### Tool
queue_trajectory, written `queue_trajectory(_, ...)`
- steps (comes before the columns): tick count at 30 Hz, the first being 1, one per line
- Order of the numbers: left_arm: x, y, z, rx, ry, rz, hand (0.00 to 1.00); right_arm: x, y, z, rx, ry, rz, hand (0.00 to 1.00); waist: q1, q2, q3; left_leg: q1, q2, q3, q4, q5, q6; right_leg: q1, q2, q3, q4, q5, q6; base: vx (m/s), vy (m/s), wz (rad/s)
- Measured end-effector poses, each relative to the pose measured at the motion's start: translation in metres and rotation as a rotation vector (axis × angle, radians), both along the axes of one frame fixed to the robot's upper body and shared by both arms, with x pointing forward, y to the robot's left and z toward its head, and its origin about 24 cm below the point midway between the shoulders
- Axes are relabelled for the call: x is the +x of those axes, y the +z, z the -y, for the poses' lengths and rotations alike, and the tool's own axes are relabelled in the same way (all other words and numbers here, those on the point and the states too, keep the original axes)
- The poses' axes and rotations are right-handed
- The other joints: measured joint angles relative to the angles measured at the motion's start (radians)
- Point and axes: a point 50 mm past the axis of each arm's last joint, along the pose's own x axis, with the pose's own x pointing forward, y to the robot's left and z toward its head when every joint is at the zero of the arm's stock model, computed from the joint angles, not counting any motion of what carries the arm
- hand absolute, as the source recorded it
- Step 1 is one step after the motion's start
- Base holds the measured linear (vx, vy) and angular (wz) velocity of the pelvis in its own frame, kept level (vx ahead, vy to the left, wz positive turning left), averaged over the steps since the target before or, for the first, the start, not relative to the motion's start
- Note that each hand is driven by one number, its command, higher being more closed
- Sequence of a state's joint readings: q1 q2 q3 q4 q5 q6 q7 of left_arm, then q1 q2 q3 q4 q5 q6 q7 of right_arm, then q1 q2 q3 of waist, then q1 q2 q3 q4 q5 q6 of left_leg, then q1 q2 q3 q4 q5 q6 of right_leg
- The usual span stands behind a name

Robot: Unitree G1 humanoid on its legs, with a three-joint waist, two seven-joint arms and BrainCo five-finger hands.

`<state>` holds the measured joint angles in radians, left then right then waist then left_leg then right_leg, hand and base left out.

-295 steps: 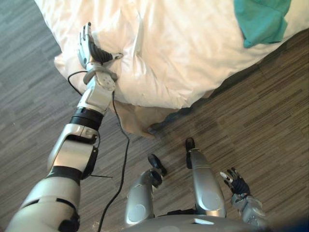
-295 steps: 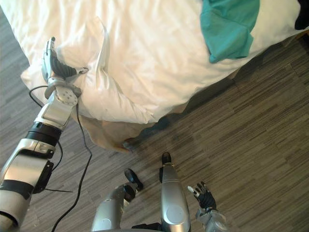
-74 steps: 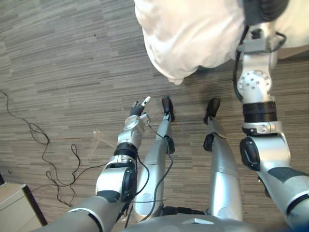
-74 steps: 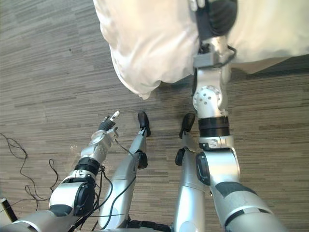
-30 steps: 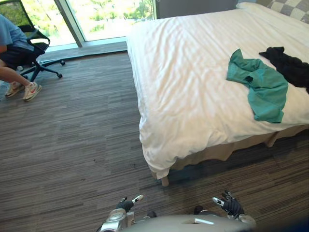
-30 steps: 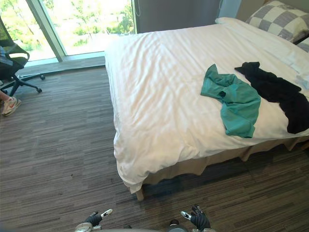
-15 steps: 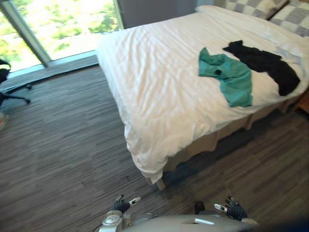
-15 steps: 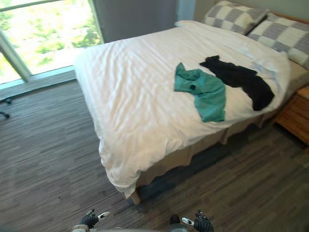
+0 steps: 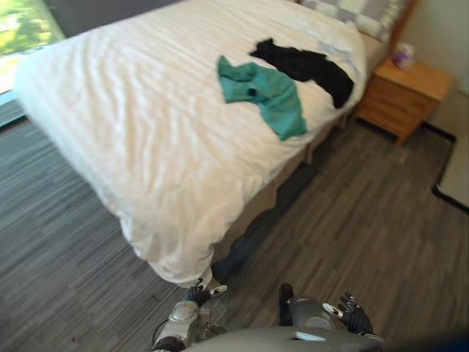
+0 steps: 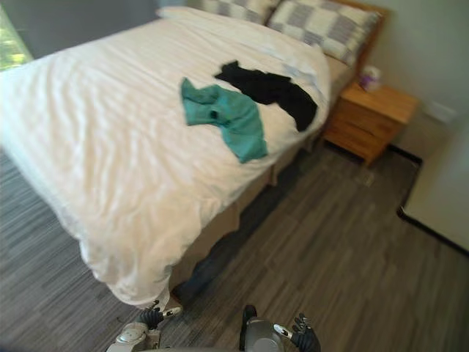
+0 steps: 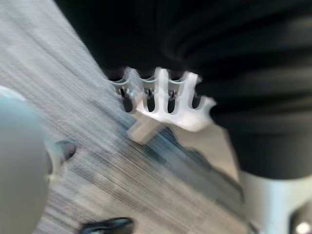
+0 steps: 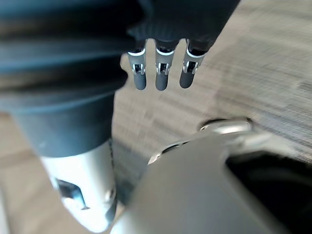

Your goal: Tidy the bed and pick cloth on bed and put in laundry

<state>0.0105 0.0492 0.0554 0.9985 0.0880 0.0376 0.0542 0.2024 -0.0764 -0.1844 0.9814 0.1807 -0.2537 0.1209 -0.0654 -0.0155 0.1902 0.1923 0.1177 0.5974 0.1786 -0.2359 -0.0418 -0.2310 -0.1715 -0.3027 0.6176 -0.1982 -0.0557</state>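
We see teal cloth [image 9: 265,93] on bed [image 9: 110,117], black cloth [image 9: 306,64] just beside it, R eye view adds checked pillows [image 10: 322,22] at bed head, L hand [image 9: 198,295] & R hand [image 9: 356,320] off bed, fingers relaxed, empty.

Two cloths [image 10: 227,117] [image 10: 271,88], one bed [image 10: 95,132], one nightstand [image 10: 370,117]

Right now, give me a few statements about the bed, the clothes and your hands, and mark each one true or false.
1. The teal cloth lies on the bed. True.
2. The black cloth is on the floor. False: it lies on the bed next to the teal cloth, on the pillows' side.
3. The right hand holds the teal cloth. False: it hangs low and empty, away from the bed.
4. A wooden nightstand stands beside the bed. True.
5. The left hand rests on the bed. False: it hangs low by the bed's near corner, empty.
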Motion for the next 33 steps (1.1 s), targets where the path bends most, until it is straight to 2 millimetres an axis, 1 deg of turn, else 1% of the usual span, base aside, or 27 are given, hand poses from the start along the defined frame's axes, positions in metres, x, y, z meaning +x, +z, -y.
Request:
queue_trajectory(1, 0.000, 0.001, -0.004, 0.013, 0.002, -0.001, 0.00, 0.003, 0.000, -0.003, 0.006, 0.010, 0.007, 0.00, 0.005, -0.023, 0.002, -0.007, -0.001, 0.030, 0.092, -0.013, 0.011, 0.005, -0.010, -0.050, 0.010, 0.003, -0.030, 0.04, -0.025, -1.46)
queue_trajectory(2, -0.003, -0.001, -0.007, 0.021, 0.012, -0.016, 0.00, 0.004, 0.001, -0.001, -0.005, 0.023, 0.010, 0.00, 0.007, -0.011, 0.011, -0.030, 0.025, 0.025, 0.176, -0.023, 0.038, 0.027, 0.001, -0.056, -0.025, 0.019, -0.046, -0.06, -0.044, -1.78)
queue_trajectory(3, -0.006, -0.002, -0.006, 0.027, 0.025, -0.027, 0.00, 0.010, 0.002, 0.000, -0.012, 0.049, 0.017, 0.00, 0.014, -0.003, 0.004, -0.077, 0.017, -0.018, 0.220, -0.074, 0.058, 0.085, 0.043, -0.003, -0.190, 0.038, -0.027, -0.11, -0.067, -1.88)
queue_trajectory(4, -0.004, -0.002, -0.001, 0.019, 0.029, -0.021, 0.00, 0.017, 0.004, 0.007, -0.033, 0.055, 0.025, 0.00, 0.024, 0.053, 0.004, -0.126, 0.011, -0.055, 0.146, -0.048, 0.076, 0.131, 0.091, 0.022, -0.318, 0.032, -0.019, -0.11, -0.057, -1.78)
queue_trajectory(5, -0.001, -0.001, 0.004, 0.010, 0.025, -0.011, 0.00, 0.022, 0.008, 0.016, -0.055, 0.056, 0.043, 0.00, 0.012, 0.096, 0.023, -0.150, 0.050, -0.051, 0.131, -0.014, 0.058, 0.117, 0.085, -0.035, -0.238, -0.014, -0.035, -0.05, -0.036, -1.45)
queue_trajectory(6, 0.000, -0.001, 0.006, 0.009, 0.009, -0.012, 0.00, 0.024, 0.009, 0.019, -0.065, 0.064, 0.041, 0.00, 0.009, 0.070, 0.027, -0.137, 0.045, -0.003, 0.152, -0.039, 0.034, 0.103, 0.022, -0.062, -0.120, -0.067, -0.001, 0.03, -0.067, -1.26)
queue_trajectory(7, -0.001, -0.001, 0.000, 0.028, 0.001, -0.021, 0.00, 0.027, 0.008, 0.012, -0.057, 0.099, 0.041, 0.00, 0.004, 0.058, 0.025, -0.135, 0.061, 0.056, 0.175, -0.056, 0.013, 0.114, 0.014, -0.028, -0.164, -0.091, 0.046, 0.05, -0.065, -1.16)
queue_trajectory(8, 0.000, 0.000, -0.002, 0.032, 0.001, -0.017, 0.00, 0.029, 0.009, 0.011, -0.056, 0.108, 0.048, 0.00, 0.001, 0.070, 0.033, -0.133, 0.078, 0.063, 0.182, -0.055, 0.008, 0.125, 0.042, -0.016, -0.202, -0.070, 0.050, 0.01, -0.123, -1.03)
queue_trajectory(9, -0.001, -0.001, 0.005, 0.012, -0.004, -0.022, 0.00, 0.026, 0.008, 0.014, -0.065, 0.114, 0.035, 0.00, -0.007, 0.085, 0.034, -0.139, 0.093, 0.071, 0.168, -0.040, 0.004, 0.142, 0.092, 0.007, -0.285, -0.026, 0.038, -0.01, -0.081, -0.58)
queue_trajectory(10, -0.003, -0.002, 0.007, 0.004, -0.008, -0.026, 0.00, 0.024, 0.008, 0.014, -0.064, 0.111, 0.023, 0.00, -0.006, 0.085, 0.034, -0.134, 0.098, 0.077, 0.157, -0.024, 0.006, 0.145, 0.104, 0.021, -0.307, -0.011, 0.033, 0.01, -0.146, -0.70)
queue_trajectory(11, 0.000, -0.001, 0.008, 0.001, -0.014, -0.015, 0.00, 0.020, 0.006, 0.012, -0.053, 0.107, 0.005, 0.00, -0.004, 0.077, 0.040, -0.123, 0.101, 0.081, 0.156, 0.007, 0.008, 0.152, 0.113, 0.045, -0.331, 0.007, 0.021, 0.03, -0.108, -0.55)
queue_trajectory(12, 0.002, -0.001, 0.009, -0.003, -0.011, -0.010, 0.00, 0.015, 0.004, 0.011, -0.046, 0.106, -0.013, 0.00, -0.006, 0.076, 0.040, -0.123, 0.103, 0.078, 0.164, 0.021, 0.007, 0.164, 0.120, 0.056, -0.350, 0.016, 0.017, 0.02, -0.125, -0.58)
queue_trajectory(13, 0.002, 0.000, 0.010, -0.008, -0.011, 0.001, 0.00, 0.011, 0.002, 0.010, -0.039, 0.103, -0.030, 0.00, -0.008, 0.068, 0.045, -0.123, 0.098, 0.065, 0.176, 0.021, 0.004, 0.175, 0.128, 0.084, -0.372, 0.027, 0.013, 0.00, -0.058, -0.49)
queue_trajectory(14, 0.001, 0.000, 0.011, -0.011, -0.011, 0.006, 0.00, 0.012, 0.002, 0.011, -0.039, 0.103, -0.033, 0.00, -0.008, 0.069, 0.045, -0.123, 0.087, 0.031, 0.173, 0.014, 0.000, 0.178, 0.131, 0.105, -0.378, 0.032, 0.012, 0.00, -0.027, -0.87)
queue_trajectory(16, -0.001, -0.001, 0.009, -0.010, 0.006, 0.018, 0.00, 0.014, 0.003, 0.012, -0.037, 0.102, -0.040, 0.00, 0.004, 0.070, 0.044, -0.142, 0.017, -0.164, 0.170, -0.001, -0.001, 0.189, 0.137, 0.203, -0.400, 0.054, 0.019, 0.02, 0.058, -1.20)
queue_trajectory(18, -0.009, -0.002, 0.004, -0.029, 0.083, 0.017, 0.00, 0.014, 0.002, 0.013, -0.033, 0.107, -0.047, 0.00, 0.013, 0.074, 0.041, -0.138, -0.017, -0.283, 0.148, -0.003, -0.003, 0.200, 0.147, 0.279, -0.411, 0.064, 0.037, 0.04, 0.138, -1.40)
queue_trajectory(19, -0.013, -0.003, 0.002, -0.041, 0.116, 0.014, 0.00, 0.012, 0.002, 0.014, -0.031, 0.111, -0.049, 0.00, 0.013, 0.085, 0.034, -0.137, -0.008, -0.328, 0.115, 0.018, -0.009, 0.200, 0.168, 0.317, -0.409, 0.068, 0.045, 0.03, 0.165, -1.29)
queue_trajectory(20, -0.015, -0.004, 0.002, -0.045, 0.124, 0.011, 0.00, 0.010, 0.002, 0.015, -0.032, 0.113, -0.052, 0.00, 0.014, 0.096, 0.028, -0.137, 0.006, -0.343, 0.100, 0.029, -0.009, 0.199, 0.181, 0.325, -0.409, 0.069, 0.048, 0.06, 0.186, -0.91)
queue_trajectory(21, -0.018, -0.004, 0.001, -0.049, 0.138, 0.008, 0.00, 0.006, 0.001, 0.014, -0.023, 0.107, -0.058, 0.00, 0.009, 0.103, 0.010, -0.112, 0.006, -0.333, 0.073, 0.009, -0.008, 0.203, 0.185, 0.340, -0.414, 0.071, 0.056, 0.07, 0.203, -0.36)
queue_trajectory(22, -0.015, -0.003, 0.000, -0.051, 0.141, 0.021, 0.00, -0.001, 0.000, 0.013, -0.017, 0.087, -0.061, 0.00, 0.002, 0.083, -0.003, -0.105, 0.000, -0.322, 0.039, 0.007, -0.005, 0.207, 0.177, 0.337, -0.428, 0.079, 0.066, 0.08, 0.196, -0.15)
queue_trajectory(23, -0.014, -0.003, -0.001, -0.052, 0.138, 0.028, 0.00, -0.004, -0.001, 0.010, -0.007, 0.070, -0.061, 0.00, 0.004, 0.076, -0.008, -0.104, -0.003, -0.317, 0.026, 0.008, -0.003, 0.206, 0.173, 0.329, -0.437, 0.085, 0.069, 0.05, 0.155, 0.08)
queue_trajectory(25, -0.019, -0.004, -0.003, -0.063, 0.135, 0.014, 0.00, -0.015, -0.004, 0.003, 0.024, 0.021, -0.073, 0.00, 0.008, 0.048, -0.025, -0.075, -0.012, -0.317, -0.010, 0.021, -0.003, 0.232, 0.166, 0.313, -0.484, 0.108, 0.077, 0.08, 0.083, 0.02)
queue_trajectory(27, -0.026, -0.006, -0.003, -0.071, 0.139, -0.014, 0.00, -0.021, -0.005, 0.002, 0.050, -0.033, -0.072, 0.00, 0.011, 0.047, -0.034, -0.025, -0.018, -0.316, -0.051, 0.031, -0.010, 0.277, 0.167, 0.312, -0.520, 0.122, 0.076, 0.11, 0.053, 0.00)
queue_trajectory(29, -0.032, -0.009, -0.002, -0.077, 0.149, -0.046, 0.00, -0.025, -0.007, 0.003, 0.071, -0.082, -0.082, 0.00, 0.006, 0.063, -0.049, 0.005, -0.024, -0.320, -0.086, 0.042, -0.017, 0.306, 0.167, 0.310, -0.556, 0.134, 0.086, 0.09, 0.046, 0.05)
queue_trajectory(30, -0.034, -0.011, 0.002, -0.087, 0.154, -0.061, 0.00, -0.027, -0.007, 0.005, 0.072, -0.101, -0.086, 0.00, 0.003, 0.065, -0.063, 0.014, -0.029, -0.326, -0.102, 0.047, -0.023, 0.317, 0.165, 0.308, -0.578, 0.142, 0.087, 0.06, 0.024, 0.03)
queue_trajectory(31, -0.039, -0.013, -0.006, -0.073, 0.244, -0.115, 0.00, -0.027, -0.014, -0.002, 0.117, -0.044, -0.167, 0.00, 0.023, 0.024, -0.061, 0.033, -0.034, -0.385, -0.159, 0.088, -0.013, 0.380, 0.183, 0.291, -0.719, 0.230, 0.060, 0.03, 0.010, 0.02)
queue_trajectory(33, -0.039, -0.013, -0.006, -0.074, 0.244, -0.115, 0.00, -0.027, -0.014, -0.002, 0.117, -0.044, -0.167, 0.00, 0.023, 0.024, -0.061, 0.033, -0.034, -0.385, -0.159, 0.088, -0.013, 0.380, 0.183, 0.291, -0.719, 0.230, 0.060, 0.00, 0.000, 0.00)
